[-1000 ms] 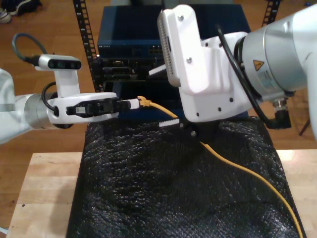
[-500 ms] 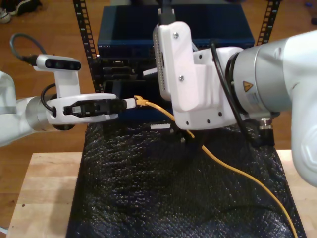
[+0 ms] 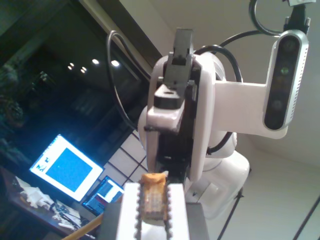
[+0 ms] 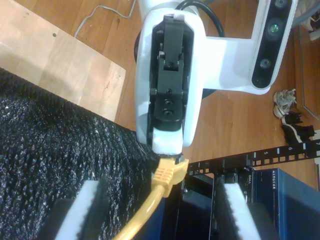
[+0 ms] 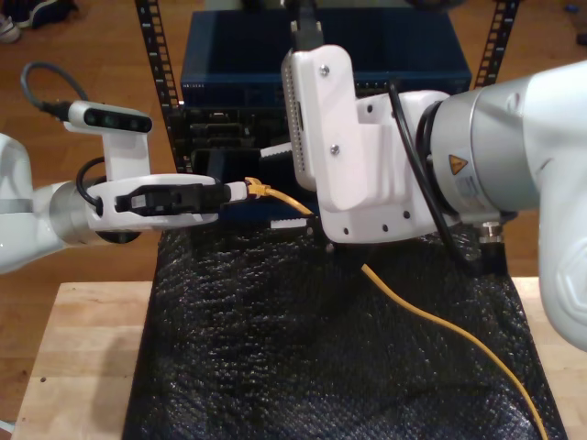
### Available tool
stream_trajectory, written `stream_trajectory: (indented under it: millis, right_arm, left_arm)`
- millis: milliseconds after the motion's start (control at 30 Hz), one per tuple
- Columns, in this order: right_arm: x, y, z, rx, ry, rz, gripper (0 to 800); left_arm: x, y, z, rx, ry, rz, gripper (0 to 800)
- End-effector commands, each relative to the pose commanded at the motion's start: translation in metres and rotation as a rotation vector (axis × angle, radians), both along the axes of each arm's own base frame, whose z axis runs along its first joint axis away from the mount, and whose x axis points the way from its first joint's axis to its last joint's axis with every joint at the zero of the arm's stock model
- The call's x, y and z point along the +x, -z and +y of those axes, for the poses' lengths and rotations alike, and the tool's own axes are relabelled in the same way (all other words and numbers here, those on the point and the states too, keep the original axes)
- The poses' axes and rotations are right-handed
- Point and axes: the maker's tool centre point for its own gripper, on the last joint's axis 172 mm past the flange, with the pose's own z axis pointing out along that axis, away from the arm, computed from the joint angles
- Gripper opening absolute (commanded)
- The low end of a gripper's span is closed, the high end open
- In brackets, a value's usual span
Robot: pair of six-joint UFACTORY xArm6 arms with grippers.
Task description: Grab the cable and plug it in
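– Tool check, first wrist view: what does my first tool have?

– Its two white toothed pads are closed nearly together on the cable, right at the orange plug end, which stands up between them. My second tool faces it close by, and I can't tell its opening from here.

– And the second wrist view?

– My second tool is wide open. Its pads stand well apart on either side of the cable without touching it. Ahead, my first tool pinches the yellow boot at the cable's tip, with the equipment rack just beside it.

– What about the exterior view?

– My first tool reaches in from the exterior view's left and holds the plug end in the air, in front of the rack. My second tool comes from the exterior view's right, with its open pads above and below the cable. From there the cable trails down across the black mat on the worktop towards the exterior view's lower right.

– So how far along is the task?

– I'd say the grab is done, since the plug end is firmly held. Plugging in is not yet done, because the plug sits in no port that I can see. What's left looks like a handover or re-grip, then lining the plug up with a socket and pushing it in.
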Motion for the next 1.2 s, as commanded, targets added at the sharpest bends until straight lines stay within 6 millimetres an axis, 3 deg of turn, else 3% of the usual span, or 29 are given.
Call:
stream_trajectory:
  millis: [600, 967, 1200]
  right_arm:
    - [-0.0035, -0.0046, 0.0061, 0.008, -0.013, -0.006, 457]
    - [-0.0049, -0.0062, 0.0082, 0.036, -0.007, 0.017, 233]
    - [-0.0049, -0.0062, 0.0082, 0.036, -0.007, 0.017, 233]
  left_arm:
    - [-0.0037, -0.0031, 0.0006, -0.018, 0.018, 0.003, 13]
    - [-0.0062, -0.0054, 0.0015, -0.029, 0.029, 0.003, 16]
    - [-0.0064, -0.0059, 0.0012, -0.031, 0.030, 0.003, 16]
